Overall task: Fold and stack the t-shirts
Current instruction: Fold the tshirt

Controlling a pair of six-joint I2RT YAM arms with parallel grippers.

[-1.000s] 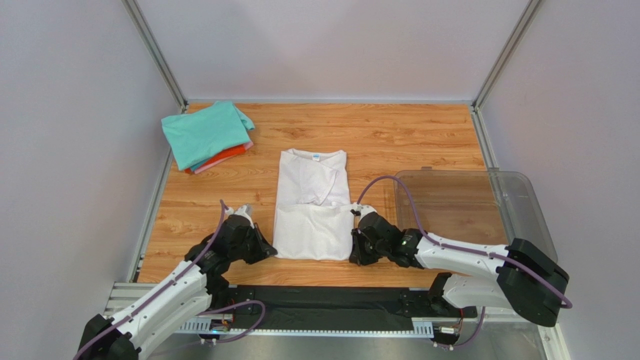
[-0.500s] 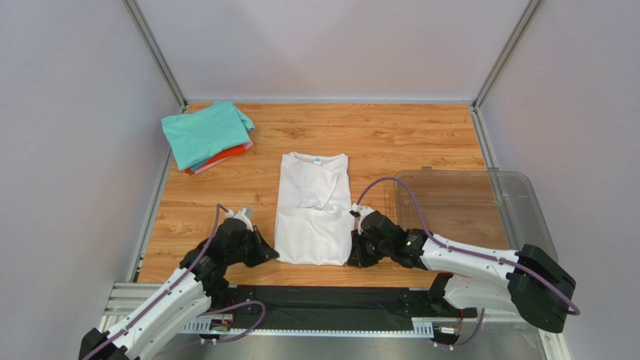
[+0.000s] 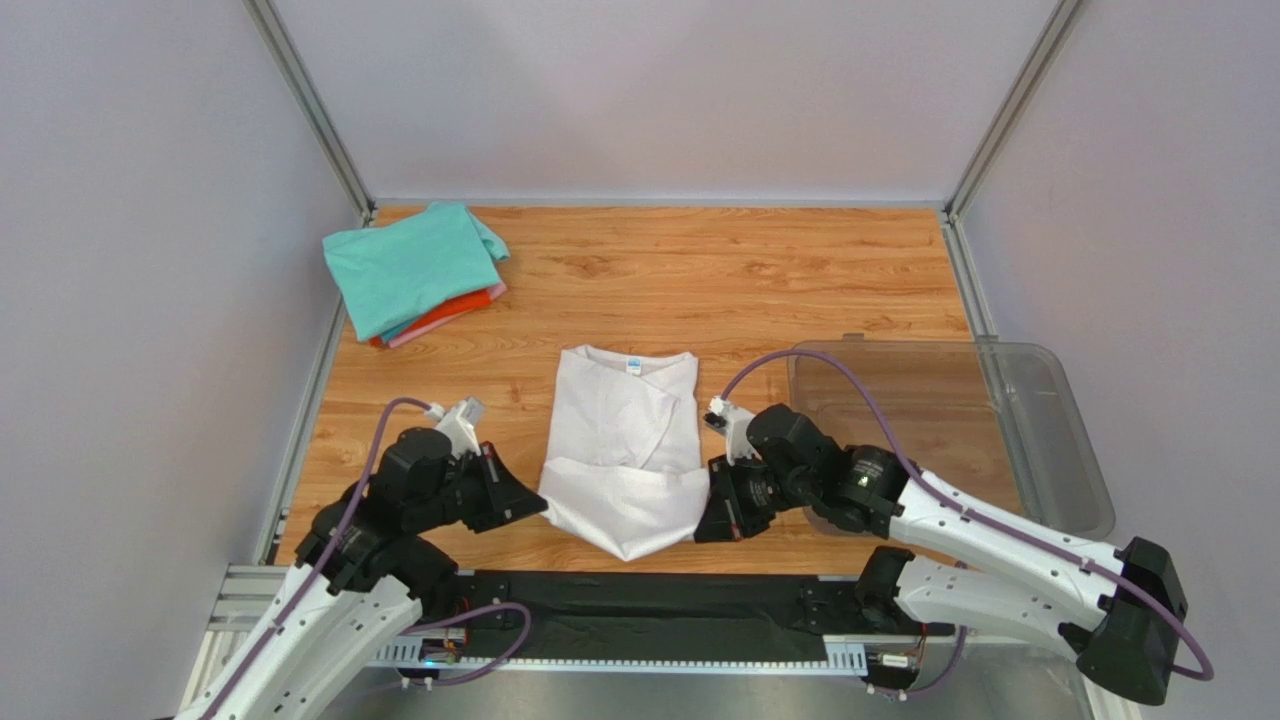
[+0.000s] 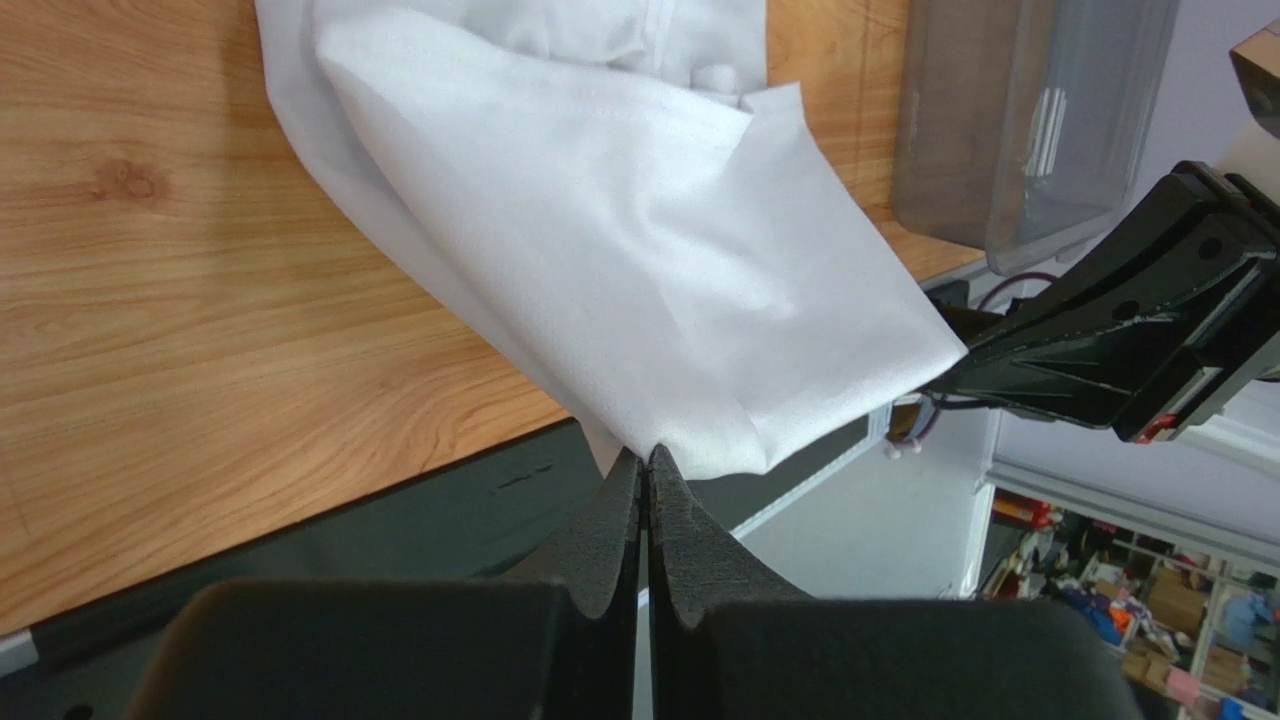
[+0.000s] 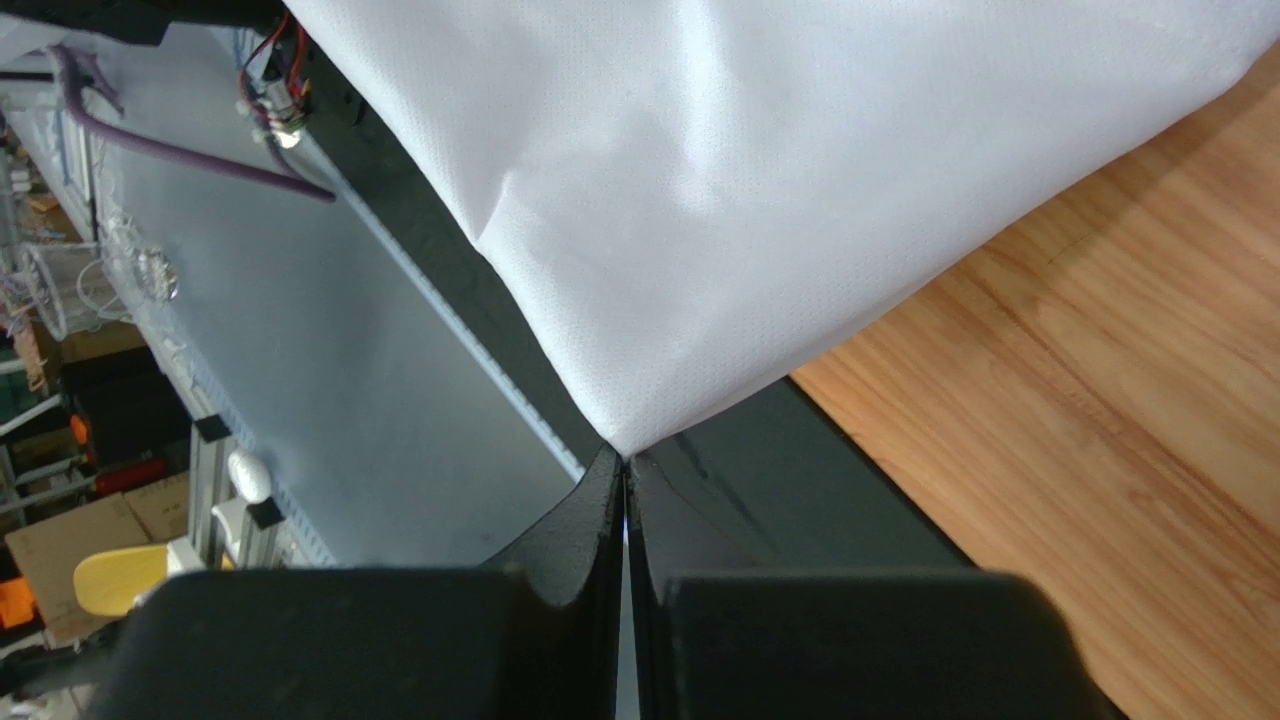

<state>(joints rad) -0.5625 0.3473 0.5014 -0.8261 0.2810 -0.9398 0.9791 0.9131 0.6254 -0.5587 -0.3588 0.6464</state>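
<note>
Nearest the arm bases, the left gripper and the right gripper each pinch one bottom corner of the white shirt. Both wrist views show the jaws pressed together with a corner of cloth between them. The left gripper holds the near left corner and the right gripper the near right one.

Both corners are lifted off the table, so the hem sags between them in a rounded curve over the table's near edge. The cloth is plain white and finely woven. Its sleeves are already folded inward, which leaves a narrow body. A crease runs slantwise across the chest, and a small blue label shows at the collar. The collar end lies flat on the wood.

There are two grippers, one clear bin and four shirts. The bin sits to the right of the white shirt. Far left, at the back corner, three shirts lie stacked: a teal shirt on top, with an orange-red shirt and a pink shirt showing as edges beneath.

A second ago the white shirt lay flat with a straight hem. Since then both arms have risen, the hem has come up, and the collar has slid nearer the arms. The stack and the bin have not moved.
</note>
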